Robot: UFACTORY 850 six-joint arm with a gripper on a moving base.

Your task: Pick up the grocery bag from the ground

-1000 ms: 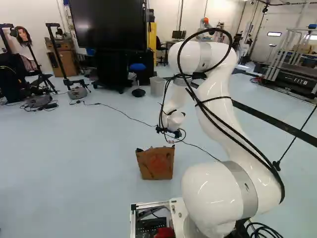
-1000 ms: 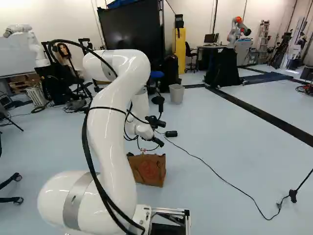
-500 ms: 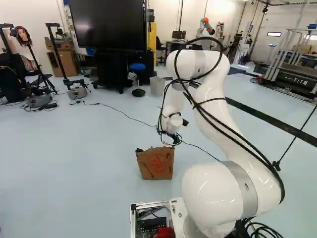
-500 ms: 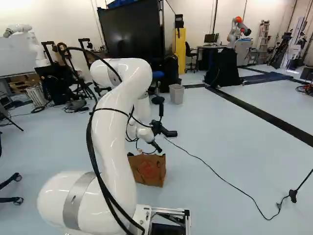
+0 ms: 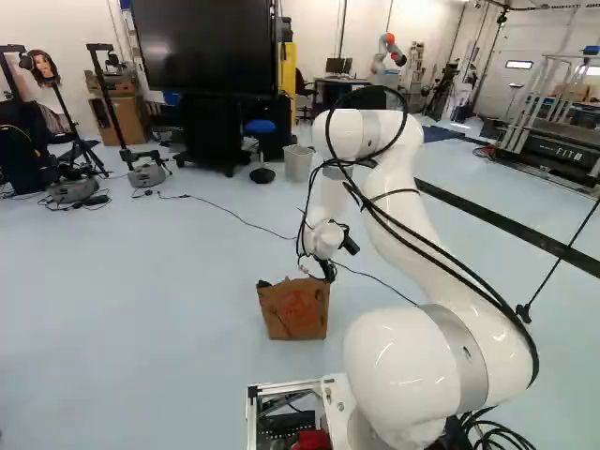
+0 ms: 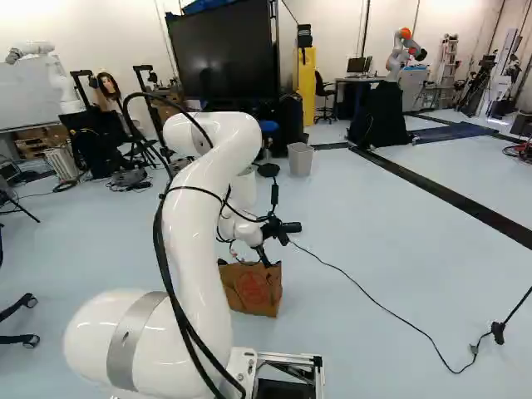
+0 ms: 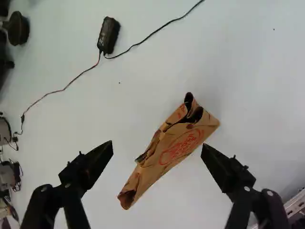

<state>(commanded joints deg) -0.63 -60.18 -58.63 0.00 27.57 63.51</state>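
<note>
Your arm [image 6: 195,241] has bent down lower, so the gripper [image 7: 157,144], its two fingers wide apart and holding nothing, is now nearer the paper bag [image 7: 175,149] on the floor [image 5: 141,309], and you look almost ready to grab.

Toward the back we have a big black screen [image 5: 206,47], a blue stool [image 5: 261,127] and, near it, a pale bin [image 5: 297,163]. At the left of the left base view we see a mannequin head [image 5: 43,66]. Our wrist view shows a black power brick [image 7: 108,36] with a thin cable [image 7: 151,34].
</note>
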